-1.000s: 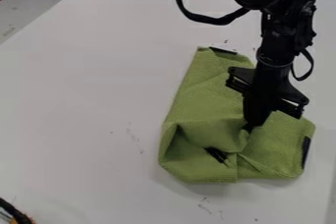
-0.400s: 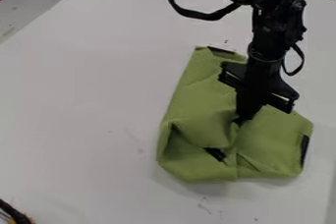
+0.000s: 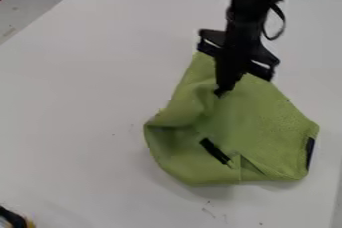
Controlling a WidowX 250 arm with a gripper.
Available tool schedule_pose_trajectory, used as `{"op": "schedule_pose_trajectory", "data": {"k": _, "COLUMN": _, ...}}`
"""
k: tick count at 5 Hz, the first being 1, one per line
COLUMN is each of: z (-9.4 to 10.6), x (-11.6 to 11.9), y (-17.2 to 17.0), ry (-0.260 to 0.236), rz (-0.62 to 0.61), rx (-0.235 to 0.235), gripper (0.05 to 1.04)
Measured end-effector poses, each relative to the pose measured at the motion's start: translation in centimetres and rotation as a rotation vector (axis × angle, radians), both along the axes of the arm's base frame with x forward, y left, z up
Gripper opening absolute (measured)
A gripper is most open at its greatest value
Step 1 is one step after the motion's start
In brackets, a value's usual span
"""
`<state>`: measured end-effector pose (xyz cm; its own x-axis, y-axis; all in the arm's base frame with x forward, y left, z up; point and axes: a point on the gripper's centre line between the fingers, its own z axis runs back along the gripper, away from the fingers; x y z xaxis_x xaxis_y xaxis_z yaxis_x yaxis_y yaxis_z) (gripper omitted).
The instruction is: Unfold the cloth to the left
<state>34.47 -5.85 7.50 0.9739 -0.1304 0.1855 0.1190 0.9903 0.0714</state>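
My gripper point(image 3: 222, 92): closed, cloth point(image 3: 257, 117) pinched at tips. Bulk lies btwn. grip and lower-rt. edge of table point(image 3: 73, 102); I judge pull req'd twd. upper-l. edge.

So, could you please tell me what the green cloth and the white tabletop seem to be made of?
The cloth looks like matt woven fabric, perhaps cotton or a blend: it bends in soft folds and shows a faint grain. The tabletop seems to be a smooth, low-sheen board, laminate or painted, I can't say which: its white is even, with small dark marks.
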Motion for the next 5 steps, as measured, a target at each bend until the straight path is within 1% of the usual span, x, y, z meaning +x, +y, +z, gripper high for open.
{"op": "schedule_pose_trajectory", "data": {"k": 1, "z": 0.0, "x": -1.0, "y": 4.9, "ry": -0.01, "rz": 0.061, "rx": -0.009, "gripper": 0.054}}
{"op": "schedule_pose_trajectory", "data": {"k": 2, "z": -1.6, "x": -2.1, "y": 8.0, "ry": -0.017, "rz": 0.087, "rx": -0.035, "gripper": 0.054}}
{"op": "schedule_pose_trajectory", "data": {"k": 3, "z": -3.0, "x": -2.2, "y": 10.2, "ry": -0.035, "rz": 0.114, "rx": -0.076, "gripper": 0.054}}
{"op": "schedule_pose_trajectory", "data": {"k": 4, "z": -4.5, "x": -2.1, "y": 10.8, "ry": -0.021, "rz": 0.116, "rx": -0.104, "gripper": 0.054}}
{"op": "schedule_pose_trajectory", "data": {"k": 5, "z": -4.5, "x": -2.3, "y": 12.6, "ry": -0.038, "rz": 0.14, "rx": -0.078, "gripper": 0.054}}
